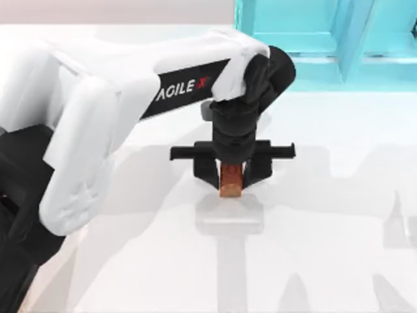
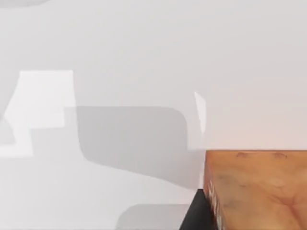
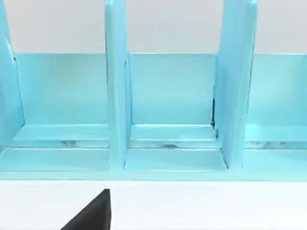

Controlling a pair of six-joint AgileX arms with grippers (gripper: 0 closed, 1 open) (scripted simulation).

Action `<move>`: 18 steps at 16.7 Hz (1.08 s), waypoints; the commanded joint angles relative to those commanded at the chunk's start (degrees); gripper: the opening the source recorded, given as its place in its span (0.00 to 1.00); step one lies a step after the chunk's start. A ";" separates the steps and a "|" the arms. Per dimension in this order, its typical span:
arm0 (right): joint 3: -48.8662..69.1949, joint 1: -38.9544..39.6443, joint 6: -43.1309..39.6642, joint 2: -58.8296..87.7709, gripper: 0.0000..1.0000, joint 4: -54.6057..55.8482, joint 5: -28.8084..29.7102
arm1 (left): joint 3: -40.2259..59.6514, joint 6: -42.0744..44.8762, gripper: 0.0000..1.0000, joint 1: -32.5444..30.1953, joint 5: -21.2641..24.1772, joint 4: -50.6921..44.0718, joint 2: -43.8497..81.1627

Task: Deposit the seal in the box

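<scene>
The seal (image 1: pixel 230 182), a small reddish-brown block, stands upright between the black fingers of my left gripper (image 1: pixel 231 177) near the table's middle. The gripper points straight down and is shut on the seal. A pale shadow lies on the table just in front of the block, which appears slightly lifted. In the left wrist view the seal (image 2: pixel 256 191) fills the corner as a glossy orange-brown face, with one black finger (image 2: pixel 195 214) beside it. The box is in view. A black part of my right gripper (image 3: pixel 91 215) shows against the white table.
The turquoise box with upright dividers stands at the back right of the table. The right wrist view faces the box's open compartments (image 3: pixel 172 96). White tabletop (image 1: pixel 326 228) surrounds the left gripper.
</scene>
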 joint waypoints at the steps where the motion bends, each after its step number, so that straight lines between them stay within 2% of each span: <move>1: 0.00 0.00 0.00 0.00 1.00 0.00 0.00 | 0.00 0.00 0.00 0.00 0.00 0.00 0.00; 9: 0.00 0.00 0.00 0.00 1.00 0.00 0.00 | 0.95 -0.07 0.00 -0.04 0.00 -0.85 -0.04; 18: 0.00 0.00 0.00 0.00 1.00 0.00 0.00 | 20.07 -0.18 0.00 -0.18 0.00 -21.14 -0.41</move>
